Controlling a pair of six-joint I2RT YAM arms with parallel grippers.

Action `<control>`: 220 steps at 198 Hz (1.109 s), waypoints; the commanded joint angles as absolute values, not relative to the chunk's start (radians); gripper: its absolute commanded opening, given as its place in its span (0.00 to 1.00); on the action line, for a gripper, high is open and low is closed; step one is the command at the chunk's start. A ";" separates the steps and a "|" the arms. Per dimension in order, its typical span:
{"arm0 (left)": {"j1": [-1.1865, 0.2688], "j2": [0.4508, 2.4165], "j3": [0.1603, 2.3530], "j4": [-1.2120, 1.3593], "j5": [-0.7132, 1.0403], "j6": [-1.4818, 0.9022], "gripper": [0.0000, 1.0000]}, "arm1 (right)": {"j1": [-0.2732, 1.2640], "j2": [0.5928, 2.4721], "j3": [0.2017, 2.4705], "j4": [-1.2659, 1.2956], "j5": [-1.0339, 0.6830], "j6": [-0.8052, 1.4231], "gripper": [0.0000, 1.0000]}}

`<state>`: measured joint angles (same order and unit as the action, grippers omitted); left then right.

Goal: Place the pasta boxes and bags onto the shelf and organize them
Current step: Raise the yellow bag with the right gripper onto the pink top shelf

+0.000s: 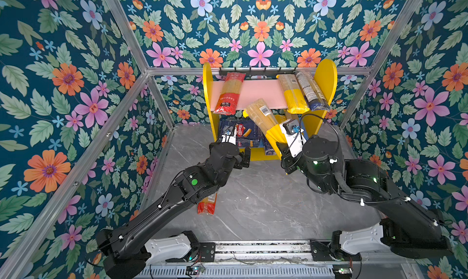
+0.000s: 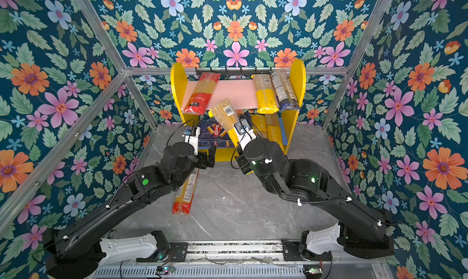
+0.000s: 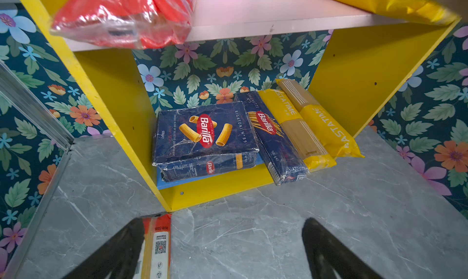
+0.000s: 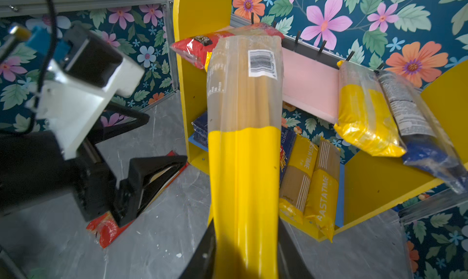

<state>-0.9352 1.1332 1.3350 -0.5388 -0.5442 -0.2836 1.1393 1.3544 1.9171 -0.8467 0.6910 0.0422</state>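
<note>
1. Near, the grey table (image 1: 266, 204) lies bare, with one red-ended bag (image 2: 185, 194) flat at 8 o'clock.
2. The left gripper (image 3: 222, 223) gapes empty; the right gripper (image 4: 245, 262) clamps a yellow-ended spaghetti packet (image 4: 244, 100), its clear end tilted toward 11 o'clock.
3. At 12 o'clock, the shelf (image 1: 326, 82) shows its pink board (image 1: 260, 92) free mid-span.

Rigatoni box (image 3: 202, 135), spaghetti box (image 3: 274, 143) on shelf (image 3: 367, 70) lower board; yellow-ended bag (image 4: 243, 100) tilted, airborne

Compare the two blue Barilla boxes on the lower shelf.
The rigatoni box is wide and pictures tubes; the spaghetti box is long, narrow and pictures strands. The rigatoni box sits within the blue board; the spaghetti box overhangs its front. Both are dark blue with red logos.
</note>
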 commanded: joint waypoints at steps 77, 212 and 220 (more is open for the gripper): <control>-0.843 1.121 1.274 -0.442 -0.513 -0.221 1.00 | 0.880 1.649 2.344 -0.649 0.667 -0.131 0.22; -0.815 1.102 1.241 -0.437 -0.522 -0.219 1.00 | 0.613 2.071 2.746 -0.556 0.485 -0.020 0.24; -0.816 1.103 1.239 -0.436 -0.522 -0.219 1.00 | 0.608 2.079 2.746 -0.549 0.482 -0.014 0.24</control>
<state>-0.8177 1.1053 1.2423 -0.4572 -0.5137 -0.2264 0.6220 2.0750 2.7422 -0.7174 0.5014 -0.0616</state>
